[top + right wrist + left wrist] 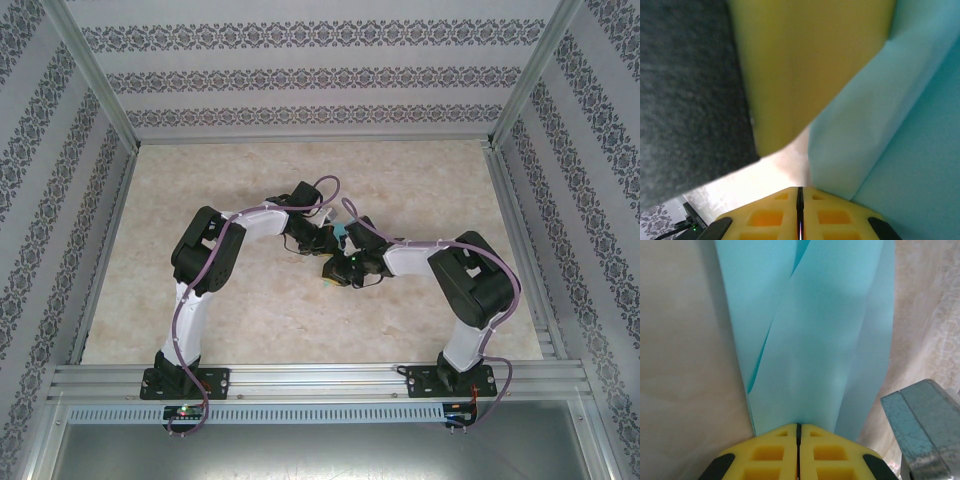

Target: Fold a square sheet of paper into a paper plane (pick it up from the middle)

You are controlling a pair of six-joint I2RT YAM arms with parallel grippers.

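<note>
Since the left gripper [798, 429] has its yellow fingers pressed together on the near end of the plane [815, 340], the folded turquoise strip runs straight out ahead of it over the pale surface [680, 370]. Resting or just lifted: cannot tell. Holding it by the end likely keeps the layers stacked and leaves the long creases free for work. The top flap crosses on a diagonal, and its left edge gapes a little, dark underneath, so that fold looks not yet flat. The right gripper [799, 192] also has its fingers together, just beside the left gripper's finger, with the plane's edge at its right. Whether any paper sits in its seam cannot be told (probably a closed tip set to press or to re-pinch). A grey block [925, 425] sits near the plane's right edge; I cannot tell what it is. From above, both arms meet mid-surface, and the frame [300, 142] and patterned walls [300, 80] stand well apart on all sides. Room outward is generous; the tight spot is between the two grippers themselves, where any sideways move risks a knock or a torn edge.
</note>
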